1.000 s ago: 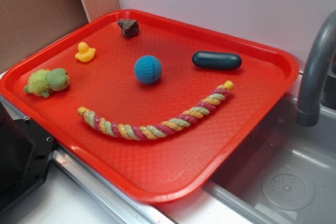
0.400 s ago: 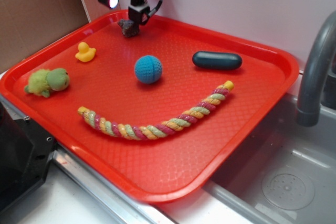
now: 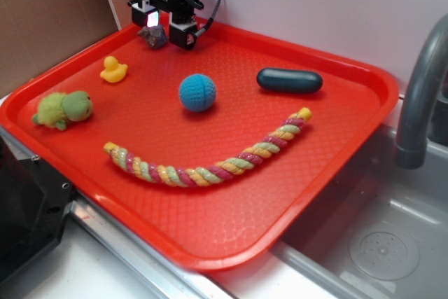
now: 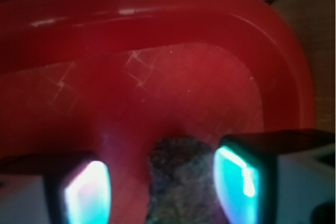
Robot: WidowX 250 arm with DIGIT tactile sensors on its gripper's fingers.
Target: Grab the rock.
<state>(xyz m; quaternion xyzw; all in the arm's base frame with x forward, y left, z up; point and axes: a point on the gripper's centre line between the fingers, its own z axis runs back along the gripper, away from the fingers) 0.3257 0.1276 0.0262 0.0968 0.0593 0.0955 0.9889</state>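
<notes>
The rock [image 3: 153, 36] is a small dark jagged lump at the far left corner of the red tray [image 3: 336, 138]. My gripper [image 3: 162, 27] is lowered over it with the jaws open, one finger on each side. In the wrist view the rock [image 4: 181, 177] lies between the two glowing fingertips, close to the right pad [image 4: 236, 182], with a gap of red tray to the left pad [image 4: 86, 192]. The gripper [image 4: 163, 187] is not closed on it.
On the tray lie a yellow duck [image 3: 113, 69], a green plush toy [image 3: 64, 108], a blue ball [image 3: 197, 92], a dark teal capsule [image 3: 289, 80] and a striped rope [image 3: 210, 159]. A grey faucet [image 3: 420, 96] and a sink stand at right.
The gripper came into view from above and dropped down around the rock. The rock now sits a little further left than before.
</notes>
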